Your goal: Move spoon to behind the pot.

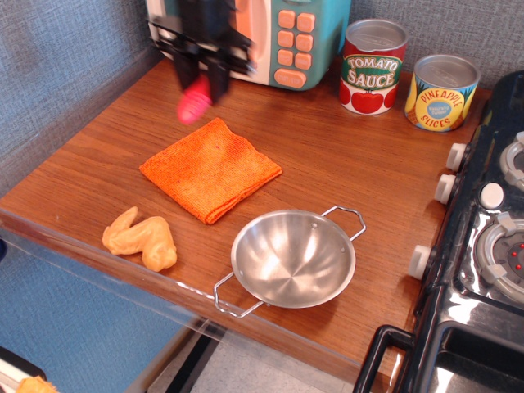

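My gripper (203, 75) is up in the air at the back of the table, in front of the toy microwave, and blurred by motion. It is shut on the spoon (194, 106); only the pink-red handle shows, hanging below the fingers, and the silver bowl is hidden in the gripper. The pot (293, 258), a shallow shiny steel bowl with two wire loop handles, stands empty near the front edge of the table, well to the right of and nearer than the gripper.
An orange folded cloth (210, 168) lies below the gripper. A toy chicken wing (141, 238) lies front left. A toy microwave (262, 37) stands at the back. Tomato sauce can (372, 65) and pineapple can (441, 92) stand back right. A toy stove (483, 246) borders the right.
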